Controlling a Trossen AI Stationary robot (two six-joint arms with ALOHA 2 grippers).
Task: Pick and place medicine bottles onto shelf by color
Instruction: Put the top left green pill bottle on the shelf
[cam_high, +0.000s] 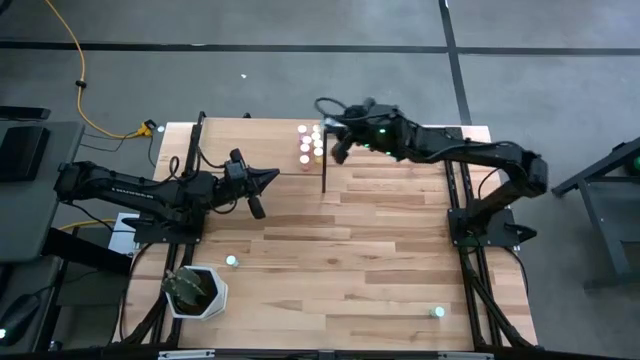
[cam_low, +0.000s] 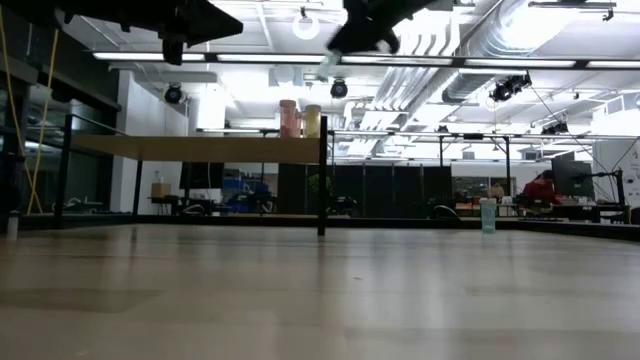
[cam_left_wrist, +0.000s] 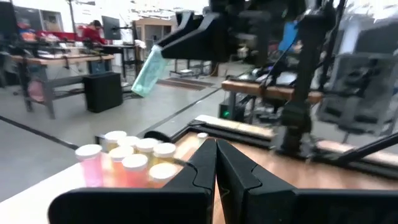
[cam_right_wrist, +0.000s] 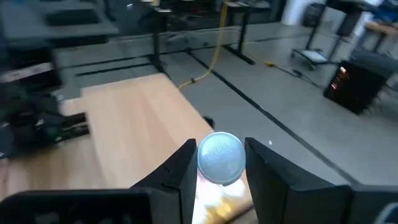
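Observation:
The light-wood shelf (cam_high: 255, 150) stands at the table's far edge. On its right end stands a cluster of white, orange and pink bottles (cam_high: 310, 143), which also shows in the left wrist view (cam_left_wrist: 127, 158). My right gripper (cam_high: 338, 140) hovers just right of that cluster, shut on a pale blue-green bottle (cam_left_wrist: 148, 70). My left gripper (cam_high: 274, 180) is shut and empty over the shelf's near edge, pointing toward the cluster. Two pale bottles stand loose on the table, one near the plant (cam_high: 232, 261) and one at the near right (cam_high: 438, 312). My right gripper pinches the pale blue-green bottle between its two fingers at its cap end (cam_right_wrist: 220, 157). The bottle's body (cam_left_wrist: 144, 78) sticks out beyond the fingertips, slanting down. It is lifted clear, above the bottles on the shelf.
A white pot with a green plant (cam_high: 197, 292) stands at the table's near left. The shelf's black post (cam_high: 324, 165) stands at its right near corner, close to my right gripper. Bare planks stretch across the table's middle (cam_high: 350, 250).

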